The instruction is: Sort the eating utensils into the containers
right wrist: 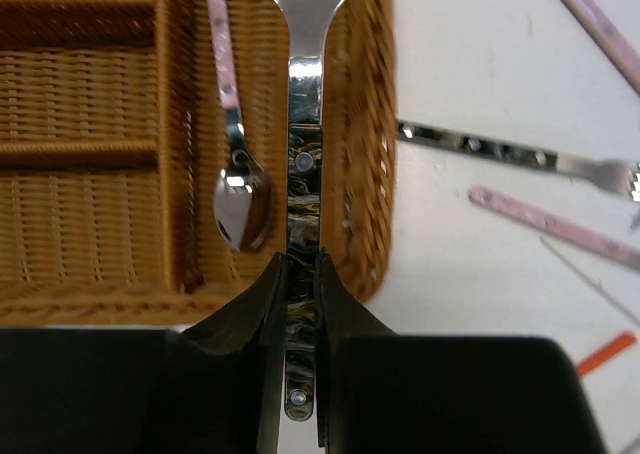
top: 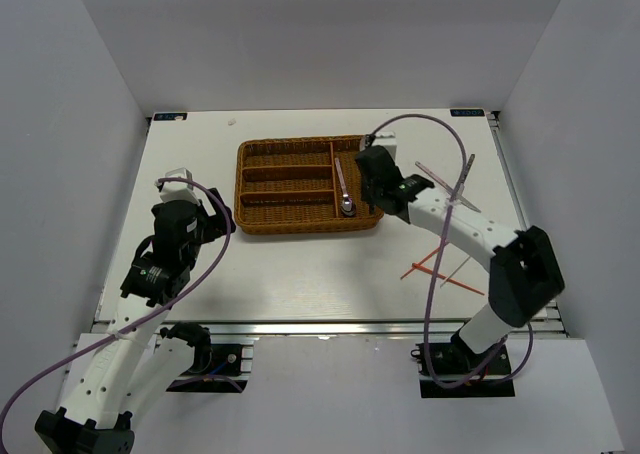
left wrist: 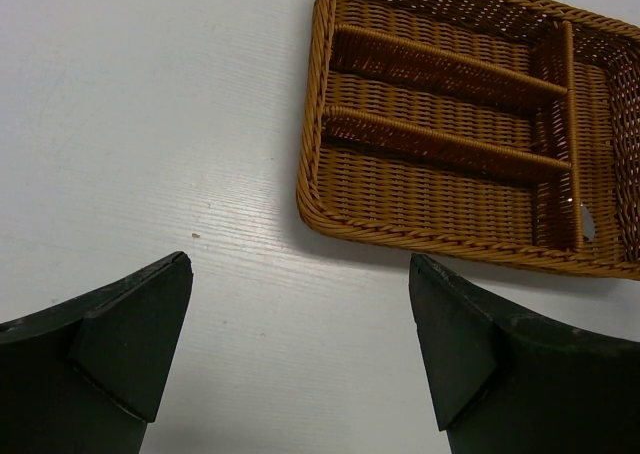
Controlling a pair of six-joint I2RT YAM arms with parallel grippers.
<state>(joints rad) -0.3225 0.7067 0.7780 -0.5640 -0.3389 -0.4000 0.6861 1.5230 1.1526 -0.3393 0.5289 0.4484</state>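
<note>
Over the wicker tray (right wrist: 372,124), right hand (right wrist: 298,266) clamps a shiny utensil (right wrist: 303,104); left hand (left wrist: 300,266) wide.

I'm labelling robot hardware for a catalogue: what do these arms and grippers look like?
The left arm and right arm have white links with black joint housings; a thin purple cable loops along each. The left gripper and right gripper have matte black, wedge-shaped fingers tapering toward the tips. No markings are legible.
</note>
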